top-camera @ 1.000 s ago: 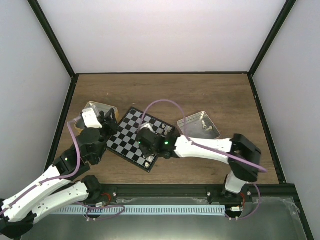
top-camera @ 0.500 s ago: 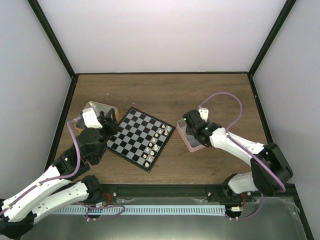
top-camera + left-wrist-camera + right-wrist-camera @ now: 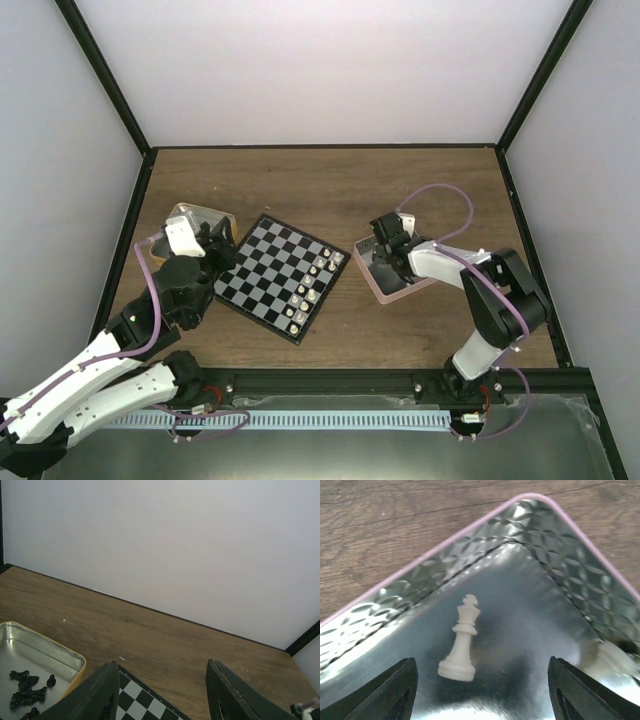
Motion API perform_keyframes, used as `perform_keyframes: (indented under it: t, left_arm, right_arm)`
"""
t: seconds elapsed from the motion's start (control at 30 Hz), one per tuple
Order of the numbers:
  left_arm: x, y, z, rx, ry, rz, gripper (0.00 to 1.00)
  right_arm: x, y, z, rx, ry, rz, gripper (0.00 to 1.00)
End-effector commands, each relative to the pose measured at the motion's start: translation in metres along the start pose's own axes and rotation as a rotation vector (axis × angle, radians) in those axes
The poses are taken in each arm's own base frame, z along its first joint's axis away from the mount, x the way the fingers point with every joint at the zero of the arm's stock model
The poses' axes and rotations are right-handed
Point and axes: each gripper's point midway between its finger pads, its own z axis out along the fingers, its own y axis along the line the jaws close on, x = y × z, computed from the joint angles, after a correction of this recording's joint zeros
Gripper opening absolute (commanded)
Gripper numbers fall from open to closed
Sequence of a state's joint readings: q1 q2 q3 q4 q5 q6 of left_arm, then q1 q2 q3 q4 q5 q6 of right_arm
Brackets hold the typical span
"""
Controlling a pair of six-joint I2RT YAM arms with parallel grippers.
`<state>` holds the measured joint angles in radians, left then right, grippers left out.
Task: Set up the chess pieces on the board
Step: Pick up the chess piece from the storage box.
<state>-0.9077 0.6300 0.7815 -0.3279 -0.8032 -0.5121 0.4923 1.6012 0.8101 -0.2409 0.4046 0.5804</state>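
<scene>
Spread wide and empty, the right hand (image 3: 482, 660) hangs over the pink-rimmed tray (image 3: 380, 587) right of the board (image 3: 270, 275) to straddle the cream king (image 3: 461, 640) lying on its side, while the left hand (image 3: 162, 665), likewise released, hovers left of the board beside the tin (image 3: 65, 655) of black pieces (image 3: 25, 690).

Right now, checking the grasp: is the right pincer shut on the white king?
No, the right pincer is open, fingers wide apart, and the white king sits free in the pink-rimmed tray.
</scene>
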Motion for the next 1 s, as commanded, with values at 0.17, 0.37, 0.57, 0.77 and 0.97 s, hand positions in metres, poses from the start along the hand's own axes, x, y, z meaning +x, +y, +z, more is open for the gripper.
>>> perform_keyframes:
  t: [0.17, 0.37, 0.57, 0.77, 0.97]
  left_arm:
    - [0.001, 0.003, 0.000, -0.007, -0.003, 0.014, 0.50]
    - [0.001, 0.001, 0.001, -0.003, -0.002, 0.013, 0.50]
    - [0.002, 0.000, 0.001, -0.001, 0.002, 0.015, 0.50]
    - [0.003, 0.000, 0.002, -0.002, 0.005, 0.015, 0.50]
    - [0.006, -0.002, 0.003, 0.007, 0.016, 0.015, 0.50]
  right_arm:
    - [-0.020, 0.018, 0.015, -0.011, -0.026, 0.009, 0.65]
    - [-0.012, 0.015, 0.019, -0.006, -0.009, 0.005, 0.49]
    - [-0.001, 0.016, 0.023, -0.020, 0.019, 0.007, 0.40]
    - [0.006, 0.011, 0.029, -0.025, 0.038, 0.024, 0.30]
    - [0.000, 0.007, 0.024, -0.015, 0.028, 0.029, 0.13]
